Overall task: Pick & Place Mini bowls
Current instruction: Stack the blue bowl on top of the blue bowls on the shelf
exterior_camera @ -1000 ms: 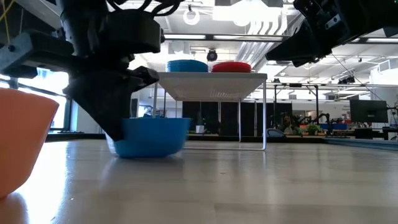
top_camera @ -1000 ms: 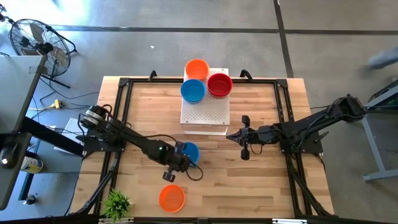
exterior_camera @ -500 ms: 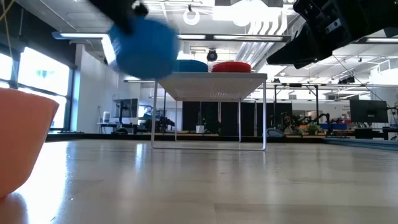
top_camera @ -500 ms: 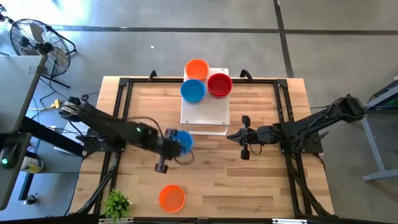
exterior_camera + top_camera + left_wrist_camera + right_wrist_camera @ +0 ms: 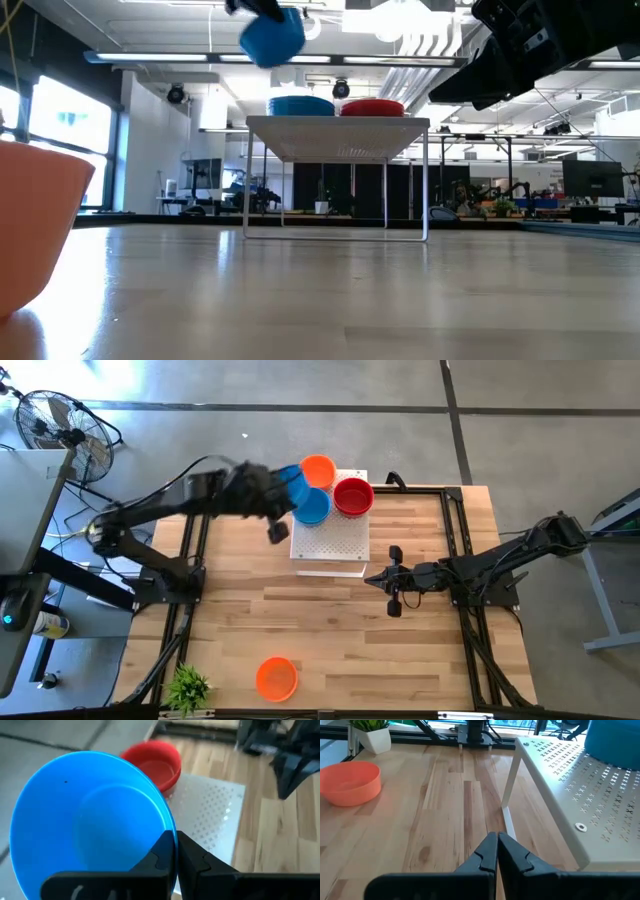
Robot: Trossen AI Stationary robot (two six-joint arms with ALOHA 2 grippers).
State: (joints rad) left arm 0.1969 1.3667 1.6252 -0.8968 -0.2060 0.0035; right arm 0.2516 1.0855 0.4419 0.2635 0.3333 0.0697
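Observation:
A blue mini bowl (image 5: 294,480) hangs in the air beside the far left corner of the white perforated board (image 5: 335,545), with my left gripper (image 5: 175,841) shut on it. On the board stand an orange bowl (image 5: 318,469), a blue bowl (image 5: 313,508) and a red bowl (image 5: 353,497), each on its base. Another orange bowl (image 5: 276,677) sits on the table near the front edge. My right gripper (image 5: 392,596) waits shut to the right of the board, low over the table and holding nothing. My left gripper pinches the blue bowl's rim (image 5: 171,831), one finger inside the bowl and one outside. The bowl is lifted clear, well above the board (image 5: 272,35). It is tilted, with its hollow turned back toward the wrist.
The board stands on thin legs (image 5: 426,185) above the wooden table (image 5: 420,660). A small potted plant (image 5: 187,687) is at the near left corner. A black frame (image 5: 195,520) runs along the table's edges. Bare wood lies between the board and the near orange bowl.
My left gripper has risen steeply from the table's middle and swung toward the far edge, turning as it went. The blue bowl has gone with it, from resting on the table to hanging tilted, high beside the board's far left corner.

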